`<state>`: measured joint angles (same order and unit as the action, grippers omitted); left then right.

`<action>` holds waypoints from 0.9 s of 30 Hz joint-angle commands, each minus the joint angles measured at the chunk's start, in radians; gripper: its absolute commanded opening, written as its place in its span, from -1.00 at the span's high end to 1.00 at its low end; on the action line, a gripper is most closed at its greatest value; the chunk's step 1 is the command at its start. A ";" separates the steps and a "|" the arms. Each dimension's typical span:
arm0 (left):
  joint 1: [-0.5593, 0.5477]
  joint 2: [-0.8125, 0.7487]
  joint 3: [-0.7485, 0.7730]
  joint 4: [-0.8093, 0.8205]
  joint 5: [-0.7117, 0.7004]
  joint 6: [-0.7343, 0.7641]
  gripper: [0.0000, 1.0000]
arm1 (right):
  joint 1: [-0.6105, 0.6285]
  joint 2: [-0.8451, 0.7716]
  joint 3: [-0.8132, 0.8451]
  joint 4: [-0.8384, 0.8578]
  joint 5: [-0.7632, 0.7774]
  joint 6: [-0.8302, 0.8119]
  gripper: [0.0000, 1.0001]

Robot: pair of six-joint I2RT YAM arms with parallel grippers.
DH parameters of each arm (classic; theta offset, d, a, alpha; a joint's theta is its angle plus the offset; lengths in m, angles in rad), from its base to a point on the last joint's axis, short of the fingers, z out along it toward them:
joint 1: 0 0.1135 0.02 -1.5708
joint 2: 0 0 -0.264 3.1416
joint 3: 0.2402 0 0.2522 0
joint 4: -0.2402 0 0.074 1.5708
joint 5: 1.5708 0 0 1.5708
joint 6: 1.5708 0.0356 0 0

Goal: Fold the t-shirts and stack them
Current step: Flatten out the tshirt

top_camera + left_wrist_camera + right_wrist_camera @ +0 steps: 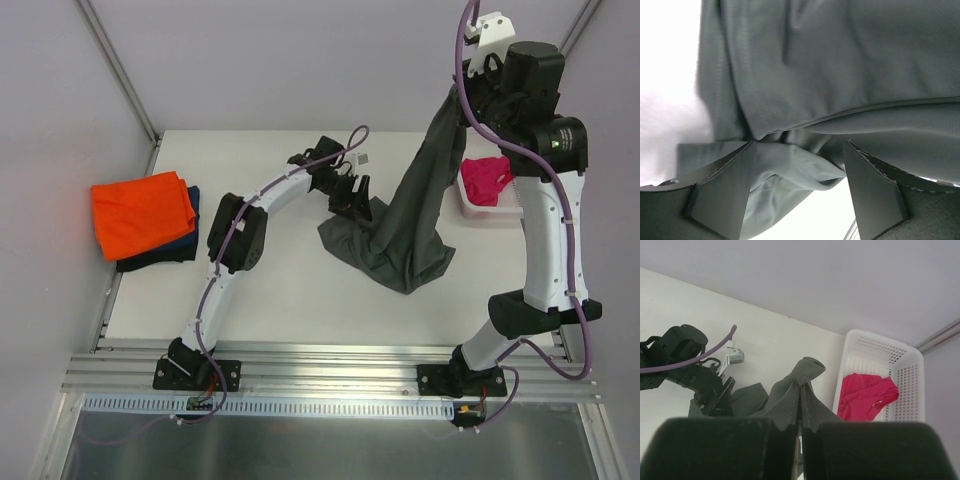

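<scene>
Grey t-shirt (410, 225) is the one in hand. It hangs from the right jaws, which are clamped tight on a pinch of its cloth high above the table (300, 300), and its lower part trails onto the table in a loose heap. I judge this to be the spreading-out step ahead of folding. The left jaws stand wide apart, low at the heap's left edge, with a fold of grey cloth between them but not gripped. The next move likely calls for them to close on that fold so both arms can stretch the shirt flat. An orange t-shirt (140, 212) lies folded on a navy t-shirt (160, 256) at the table's left. A pink t-shirt (487, 178) sits in the white basket (488, 212) on the right.
</scene>
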<state>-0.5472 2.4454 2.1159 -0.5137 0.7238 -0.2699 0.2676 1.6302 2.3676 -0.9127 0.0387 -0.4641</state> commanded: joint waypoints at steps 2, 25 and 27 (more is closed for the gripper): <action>-0.016 -0.042 0.006 -0.006 0.009 0.017 -0.40 | -0.011 -0.030 0.021 0.029 -0.003 0.015 0.99; -0.008 0.027 0.065 -0.006 -0.001 0.011 -0.34 | -0.022 -0.030 -0.004 0.028 0.003 0.013 0.99; -0.002 0.024 0.061 -0.006 -0.006 0.014 -0.34 | -0.024 -0.029 -0.007 0.028 0.003 0.013 0.99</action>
<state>-0.5610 2.4672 2.1448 -0.5129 0.7231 -0.2707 0.2546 1.6299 2.3611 -0.9131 0.0387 -0.4633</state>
